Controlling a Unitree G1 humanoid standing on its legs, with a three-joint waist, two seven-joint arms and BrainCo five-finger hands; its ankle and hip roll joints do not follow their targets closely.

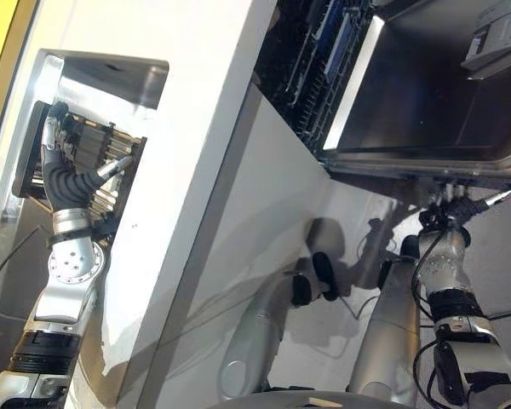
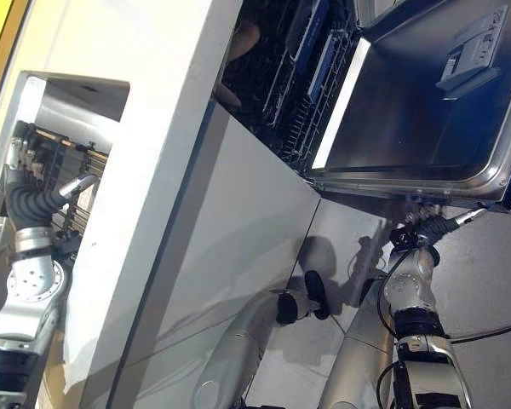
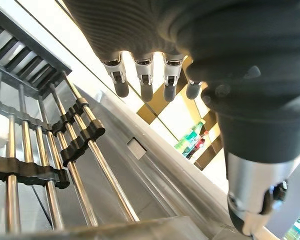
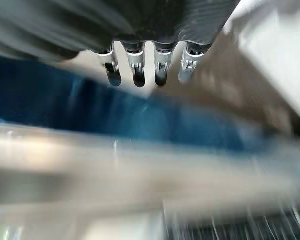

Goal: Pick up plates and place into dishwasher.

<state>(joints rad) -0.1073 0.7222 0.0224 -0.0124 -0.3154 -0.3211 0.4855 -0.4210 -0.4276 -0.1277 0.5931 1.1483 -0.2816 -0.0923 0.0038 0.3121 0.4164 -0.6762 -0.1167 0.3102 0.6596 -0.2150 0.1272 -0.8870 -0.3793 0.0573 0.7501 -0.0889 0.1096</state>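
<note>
Nearest the eye, the left hand [image 3: 155,75] hangs over a rack [image 3: 45,150] of shiny metal rods with black clips, set down inside the sink [image 1: 102,72]. Its fingers [image 3: 145,87] are straight and side by side, holding nothing, with the rods just past their tips. I see no plate on those rods or in either hand, so I cannot tell where the plates are; the hand seems placed there to search for one. Over on the other side, the right hand [image 1: 447,209] sits just under the front edge of the dishwasher door [image 2: 409,111], which is partly raised. Its fingers [image 4: 135,70] also look straight and empty. Beyond that hand the dark dish basket [image 2: 298,77] stands exposed, presumably so a plate can go straight in.
</note>
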